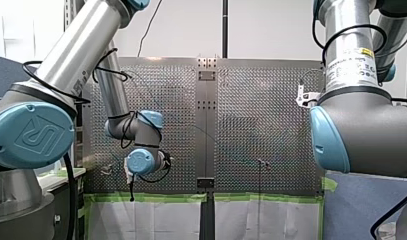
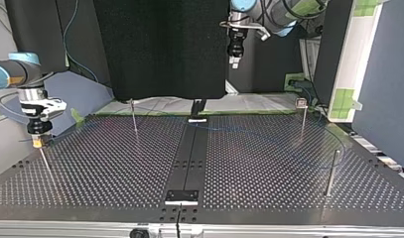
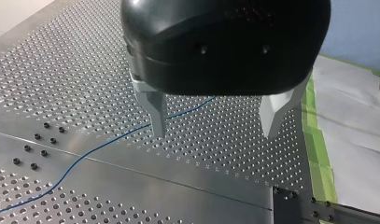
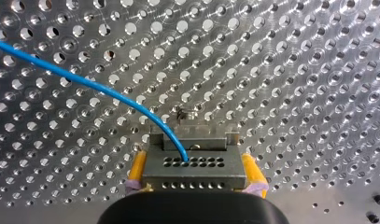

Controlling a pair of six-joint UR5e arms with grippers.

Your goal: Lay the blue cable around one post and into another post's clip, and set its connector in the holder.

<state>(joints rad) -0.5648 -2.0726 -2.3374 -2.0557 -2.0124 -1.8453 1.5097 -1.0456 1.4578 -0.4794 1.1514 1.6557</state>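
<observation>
In the right wrist view the blue cable (image 4: 85,81) curves across the perforated plate and ends in a grey connector block (image 4: 193,170). My right gripper (image 4: 195,175) is shut on that block, its yellow pads (image 4: 137,169) against both sides. The holder's bracket (image 4: 197,140) sits just beyond the block. In the top view my right gripper (image 2: 38,141) sits on top of a thin post (image 2: 44,161) at the left. My left gripper (image 3: 215,122) hangs open above the plate with nothing between its metal fingers. The cable (image 3: 99,147) runs under it. In the top view my left gripper (image 2: 234,60) is high up.
Three more posts stand on the plate: one at back left (image 2: 134,119), one at back right with a clip on top (image 2: 302,116), one at right (image 2: 331,171). A black strip (image 2: 189,158) runs down the table's middle. Green tape (image 3: 318,154) marks the plate's edge.
</observation>
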